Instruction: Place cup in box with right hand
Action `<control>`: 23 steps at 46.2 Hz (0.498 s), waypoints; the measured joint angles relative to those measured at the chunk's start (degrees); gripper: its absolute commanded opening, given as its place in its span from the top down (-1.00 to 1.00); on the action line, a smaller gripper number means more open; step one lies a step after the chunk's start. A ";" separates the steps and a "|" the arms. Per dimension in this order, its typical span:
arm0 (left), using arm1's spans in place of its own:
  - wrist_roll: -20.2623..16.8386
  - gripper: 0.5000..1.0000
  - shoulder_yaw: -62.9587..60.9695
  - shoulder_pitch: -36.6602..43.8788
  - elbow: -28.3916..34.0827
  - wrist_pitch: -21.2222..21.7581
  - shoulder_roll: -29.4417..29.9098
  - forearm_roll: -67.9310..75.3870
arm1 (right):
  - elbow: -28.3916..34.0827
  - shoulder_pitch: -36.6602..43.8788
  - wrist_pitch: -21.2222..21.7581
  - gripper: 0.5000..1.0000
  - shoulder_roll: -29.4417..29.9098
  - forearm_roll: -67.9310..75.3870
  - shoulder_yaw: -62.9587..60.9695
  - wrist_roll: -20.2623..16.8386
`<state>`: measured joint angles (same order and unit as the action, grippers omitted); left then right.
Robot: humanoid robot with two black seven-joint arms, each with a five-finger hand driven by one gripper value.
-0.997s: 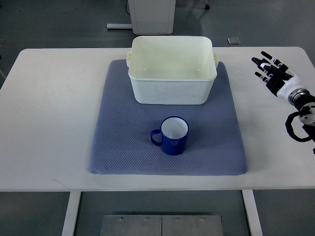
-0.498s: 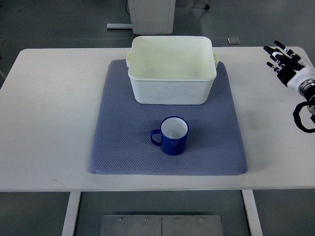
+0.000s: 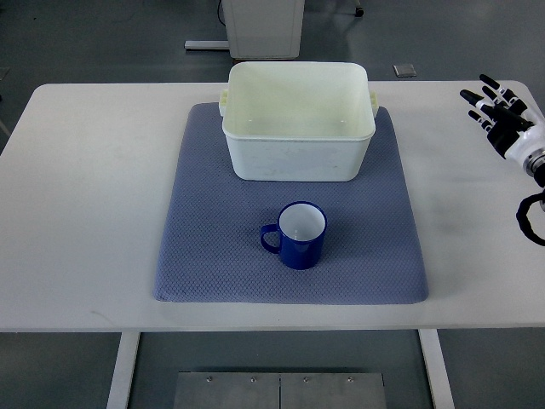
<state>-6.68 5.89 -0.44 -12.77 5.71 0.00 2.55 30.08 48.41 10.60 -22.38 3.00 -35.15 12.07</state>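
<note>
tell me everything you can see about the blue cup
The blue cup is a glossy mug, enamel by its look, with a white inside that appears empty. It stands upright on the blue-grey mat, its loop handle pointing to the picture's left. It sits just in front of the white box, apart from it. Nothing grips it.

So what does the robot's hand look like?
Only the right hand shows, at the picture's right edge. It has black fingers with small white patches, a white palm section, a silvery wrist and a black cable looping below it. The left arm is out of view.
</note>
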 measured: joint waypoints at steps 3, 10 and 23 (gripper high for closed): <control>0.00 -1.00 0.00 -0.01 -0.01 0.00 0.00 0.00 | 3.31 -0.66 -0.15 -1.00 -1.67 -0.01 0.01 0.45; 0.01 -1.00 -0.01 -0.01 0.01 0.00 0.00 0.00 | 12.43 -3.29 -0.92 -1.00 -6.19 -0.01 0.04 1.64; 0.00 -1.00 0.00 0.00 0.01 0.00 0.00 0.00 | 27.36 -7.97 -1.49 -1.00 -14.75 -2.47 0.08 5.61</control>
<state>-6.68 5.89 -0.44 -12.76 5.71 0.00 2.55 57.44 40.44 9.11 -37.13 0.52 -35.07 17.68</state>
